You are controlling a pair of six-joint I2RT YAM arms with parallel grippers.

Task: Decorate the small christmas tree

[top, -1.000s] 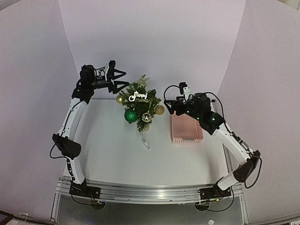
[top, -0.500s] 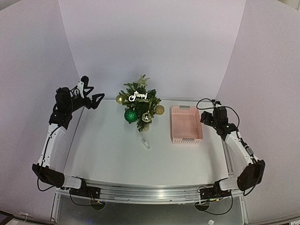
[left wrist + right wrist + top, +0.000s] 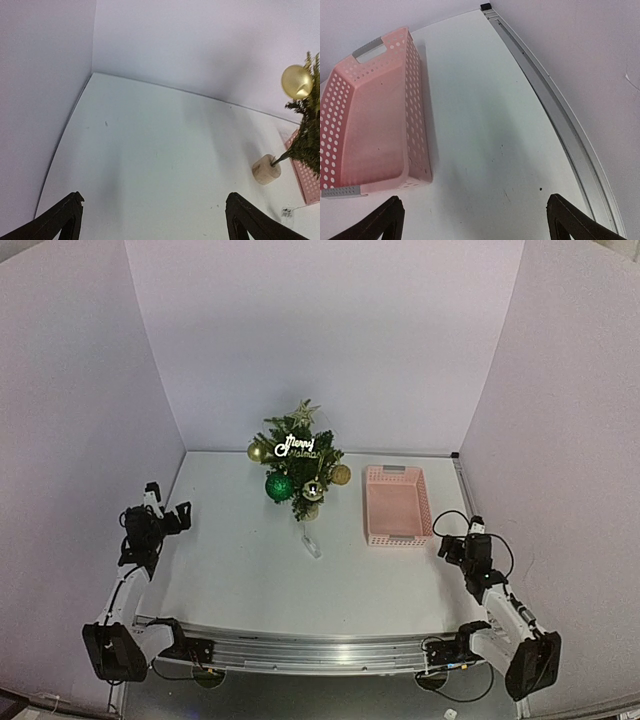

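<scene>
The small christmas tree [image 3: 300, 462] stands at the back middle of the table on a pale round base [image 3: 266, 169]. It carries gold balls [image 3: 341, 474], a green ball [image 3: 279, 487], a silver ball [image 3: 312, 490], a white "Merry Christmas" sign [image 3: 298, 447] and a star on top. My left gripper [image 3: 167, 504] sits low at the table's left edge, far from the tree, open and empty [image 3: 152, 222]. My right gripper [image 3: 459, 538] is low at the right edge, just near of the pink basket, open and empty [image 3: 475, 222].
The pink basket [image 3: 397, 506] lies right of the tree, and its inside looks bare in the right wrist view [image 3: 370, 115]. A small pale tag [image 3: 312, 544] lies on the table in front of the tree. A metal rail [image 3: 560, 120] runs along the right edge.
Both arms have pulled back from the tree and basket, folding down toward the near left and right edges. The left jaws stayed open. The tree and basket have not moved.
</scene>
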